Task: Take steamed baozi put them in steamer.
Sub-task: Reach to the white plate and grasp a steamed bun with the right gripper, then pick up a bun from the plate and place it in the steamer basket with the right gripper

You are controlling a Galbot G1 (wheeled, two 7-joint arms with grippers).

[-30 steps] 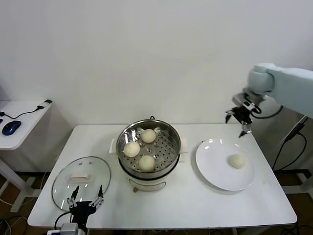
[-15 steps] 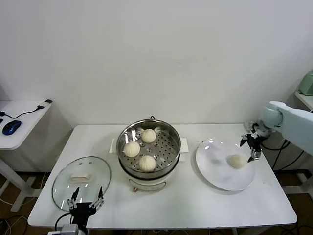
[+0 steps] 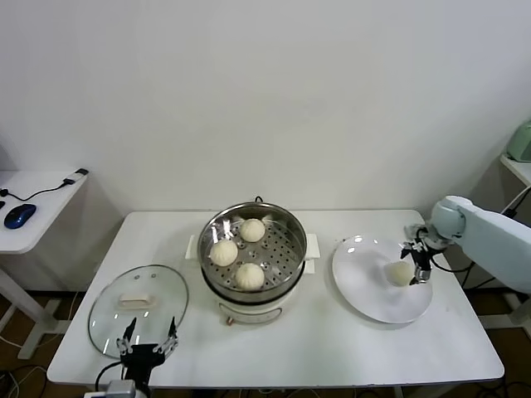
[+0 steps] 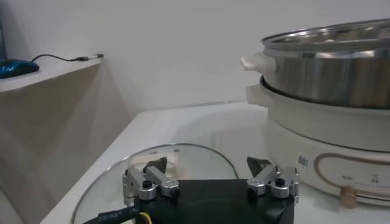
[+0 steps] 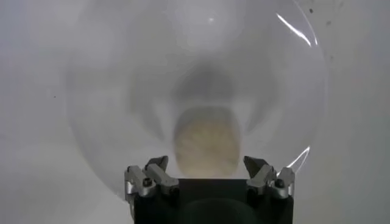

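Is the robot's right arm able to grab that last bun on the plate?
Probably yes. The right pincer is open just above the last bun, which lies alone on the plate, nothing in between.

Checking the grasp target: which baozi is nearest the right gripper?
The lone baozi on the plate, between the right gripper's open jaws. The other three sit in the steamer.

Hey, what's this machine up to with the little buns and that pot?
It is moving steamed buns from a white plate into the metal steamer. Three buns already sit on the steamer's perforated tray. The right claw, open, is right at the last bun on the plate, not yet closed on it. The left claw waits open at the table's near edge, by the glass lid.
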